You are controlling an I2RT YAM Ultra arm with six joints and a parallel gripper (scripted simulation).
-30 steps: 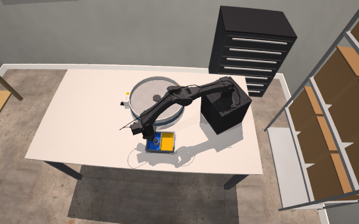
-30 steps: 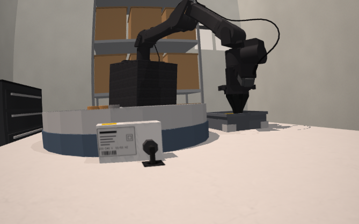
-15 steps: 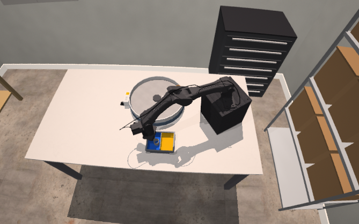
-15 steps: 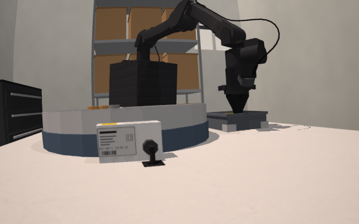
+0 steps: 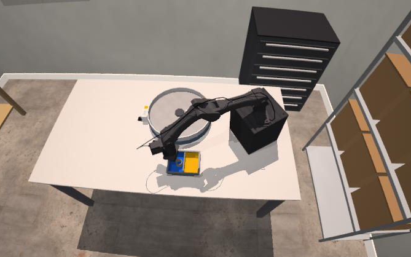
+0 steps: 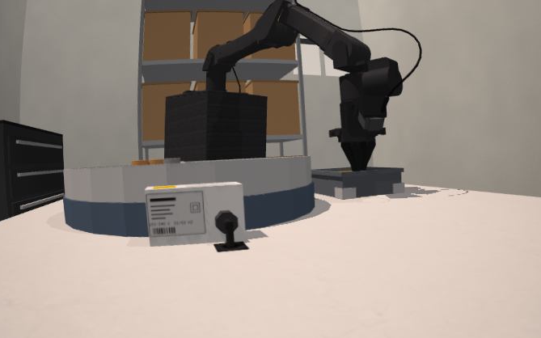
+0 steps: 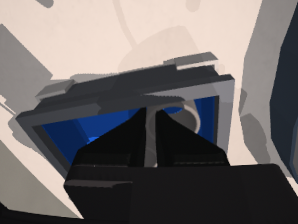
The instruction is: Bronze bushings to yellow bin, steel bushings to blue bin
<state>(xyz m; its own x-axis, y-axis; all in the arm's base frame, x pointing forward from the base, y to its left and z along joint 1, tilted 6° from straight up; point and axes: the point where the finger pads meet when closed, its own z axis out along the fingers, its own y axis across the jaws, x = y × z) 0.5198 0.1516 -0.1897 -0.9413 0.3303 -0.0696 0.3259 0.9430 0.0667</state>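
Observation:
My gripper points down over the blue bin, shut on the wall of a steel bushing. In the wrist view one finger is inside its ring, and a grey strip of wall shows between the fingers. Whether the bushing touches the bin floor cannot be told. The yellow bin adjoins the blue one, with no bushing visible in it. On the turntable, two bronze bushings and a steel bushing show at the rim; the arm hides part of it.
A white box and a small black knob-like device stand beside the turntable. The black arm base stands at the right of the table in the top view. A grey tray rim surrounds the bins.

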